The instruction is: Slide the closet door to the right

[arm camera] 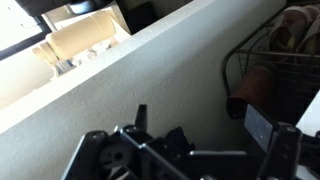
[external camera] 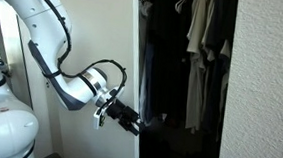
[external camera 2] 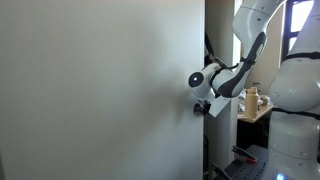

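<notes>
The closet door (external camera: 99,46) is a tall plain white panel, and it fills the left of an exterior view (external camera 2: 100,90). Its round pull does not show. My gripper (external camera: 131,121) is at the door's free edge at about mid height, reaching just into the dark closet opening (external camera: 181,82). In an exterior view the gripper (external camera 2: 201,107) sits against that same edge. In the wrist view a textured wall's white surface (arm camera: 150,70) runs diagonally, and the two fingers of the gripper (arm camera: 200,118) stand wide apart in front of it, holding nothing.
Clothes (external camera: 207,33) hang inside the closet. A rough textured wall (external camera: 266,88) bounds the opening on the far side. A wire rack (arm camera: 270,60) with items stands inside the closet. A cluttered stand (external camera 2: 255,100) is behind the arm.
</notes>
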Controlling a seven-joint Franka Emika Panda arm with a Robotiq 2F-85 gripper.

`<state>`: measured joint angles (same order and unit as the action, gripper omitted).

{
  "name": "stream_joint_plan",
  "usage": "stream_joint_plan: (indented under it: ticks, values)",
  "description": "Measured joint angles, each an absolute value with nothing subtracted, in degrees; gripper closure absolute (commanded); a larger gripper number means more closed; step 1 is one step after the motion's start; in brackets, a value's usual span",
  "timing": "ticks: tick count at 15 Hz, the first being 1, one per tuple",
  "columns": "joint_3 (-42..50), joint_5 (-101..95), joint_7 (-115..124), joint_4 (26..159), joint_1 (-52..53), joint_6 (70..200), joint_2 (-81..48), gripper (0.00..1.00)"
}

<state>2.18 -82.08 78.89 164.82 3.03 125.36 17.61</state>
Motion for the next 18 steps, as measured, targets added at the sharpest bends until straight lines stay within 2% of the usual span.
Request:
stream_joint_plan:
  ticks: [5,18]
  values:
    - [1.76,-80.87,77.37,163.56,3.01,119.48,16.58,0.00]
    - [5.72,-80.98,54.16,166.50,2.18,123.18,20.26,0.00]
